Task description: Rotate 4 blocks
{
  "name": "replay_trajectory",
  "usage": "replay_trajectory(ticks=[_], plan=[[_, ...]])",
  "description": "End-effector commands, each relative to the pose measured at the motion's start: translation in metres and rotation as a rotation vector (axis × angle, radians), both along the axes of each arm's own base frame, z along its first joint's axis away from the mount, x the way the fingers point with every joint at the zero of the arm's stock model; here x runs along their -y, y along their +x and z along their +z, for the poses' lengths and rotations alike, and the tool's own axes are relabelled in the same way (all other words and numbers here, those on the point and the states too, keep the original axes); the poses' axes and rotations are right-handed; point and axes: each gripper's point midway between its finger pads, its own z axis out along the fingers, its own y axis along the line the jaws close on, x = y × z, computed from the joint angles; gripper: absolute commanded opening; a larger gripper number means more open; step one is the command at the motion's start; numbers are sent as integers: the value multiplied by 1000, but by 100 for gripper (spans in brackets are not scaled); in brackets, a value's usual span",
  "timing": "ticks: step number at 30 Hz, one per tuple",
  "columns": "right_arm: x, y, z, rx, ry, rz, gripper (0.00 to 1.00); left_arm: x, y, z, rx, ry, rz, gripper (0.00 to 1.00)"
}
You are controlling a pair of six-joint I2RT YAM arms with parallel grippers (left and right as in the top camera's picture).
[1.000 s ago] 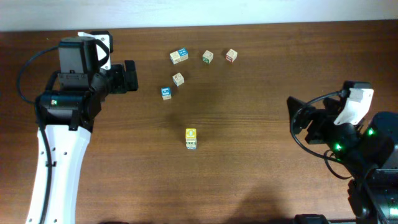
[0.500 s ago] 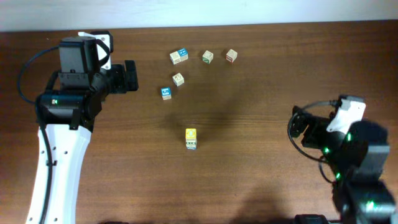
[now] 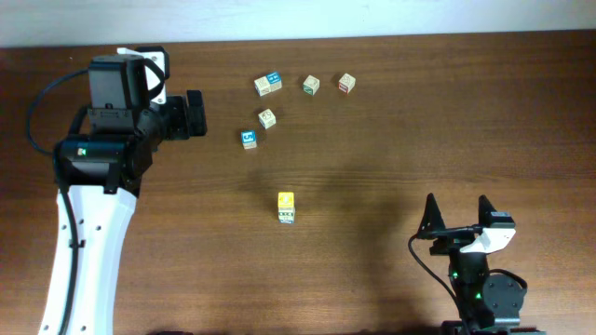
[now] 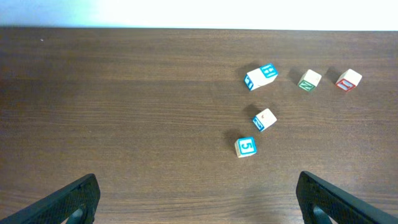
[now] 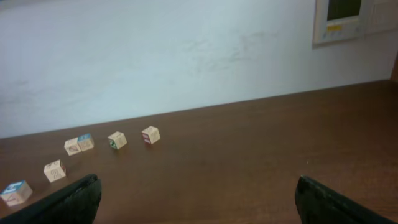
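Wooden cubes (image 3: 310, 85), six grouped; two end effectors (image 3: 201, 113) (image 3: 457, 201) open.

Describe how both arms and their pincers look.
The left arm has a long white link below black joint housings, a small green mark, a white bracket on top and a looping black cable. The left pincer is black and blocky. The right arm is black with green lights and a white part. The right pincer has black pointed fingers.
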Motion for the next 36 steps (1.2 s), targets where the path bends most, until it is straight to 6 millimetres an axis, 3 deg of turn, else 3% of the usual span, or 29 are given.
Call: replay_trajectory(ticks=[1,3,23,27,36], plan=[[4,0,-13,-22,-10,-21,99,-3,0,6,15,20,-2,99],[4,-1,-27,-78,-7,-21,99,-3,0,6,15,20,-2,99],[4,-1,-26,-76,-7,-20,99,-3,-2,4,6,21,-2,99],[4,-1,-26,-76,-7,-20,99,-7,-31,8,-1,30,7,99],[4,-1,-26,-76,-7,-20,99,-17,-73,-16,112,69,27,99]])
